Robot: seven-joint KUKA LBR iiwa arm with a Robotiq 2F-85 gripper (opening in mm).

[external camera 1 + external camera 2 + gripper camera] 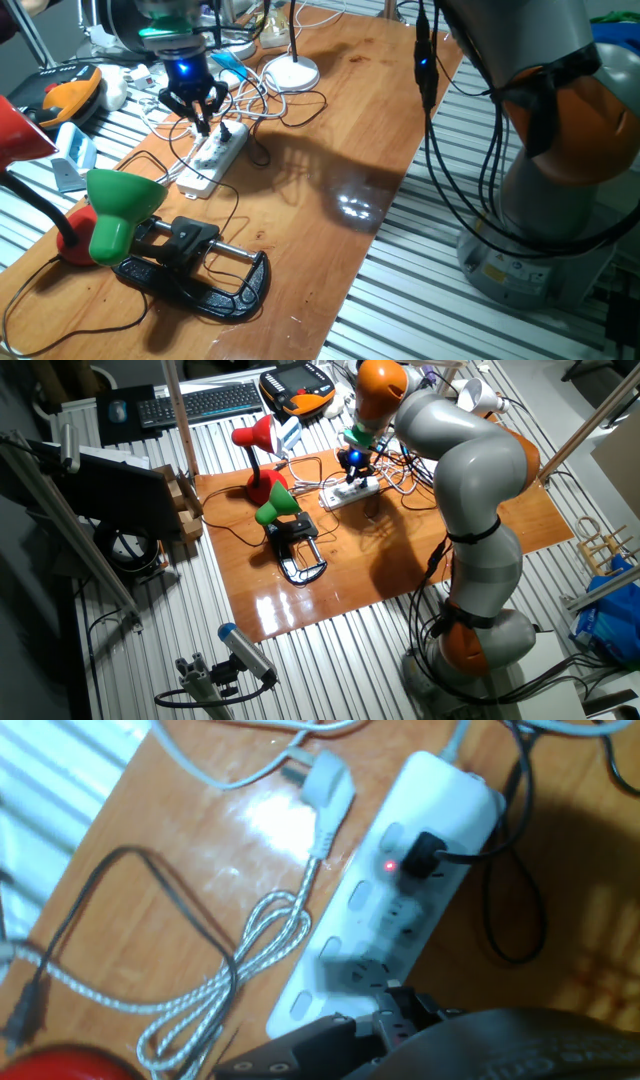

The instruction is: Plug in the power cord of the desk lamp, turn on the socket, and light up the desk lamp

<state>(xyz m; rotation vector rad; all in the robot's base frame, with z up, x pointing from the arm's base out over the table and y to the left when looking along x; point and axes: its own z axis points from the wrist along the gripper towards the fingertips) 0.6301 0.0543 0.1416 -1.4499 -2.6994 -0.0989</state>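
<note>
The white socket strip (212, 155) lies on the wooden table, also in the hand view (440, 790) and the other fixed view (350, 493). The power cord's small black plug (422, 853) sits in an outlet near the strip's far end, and a red light (389, 867) glows beside it. The thin black cord (510, 910) loops off to the right. My gripper (203, 125) hovers just above the strip, fingers nearly together and holding something small; it also shows in the hand view (395, 1012). The green desk lamp (120, 205) on its black clamp base (200, 275) stands at the near left and shows no clear glow.
A red-shaded lamp (20, 130) stands at the left edge. A white round-based lamp (291, 72) and tangled white cables lie behind the strip. A loose white plug (330, 790) and a braided cable (270, 935) lie beside the strip. An orange pendant (70, 92) is at the back left.
</note>
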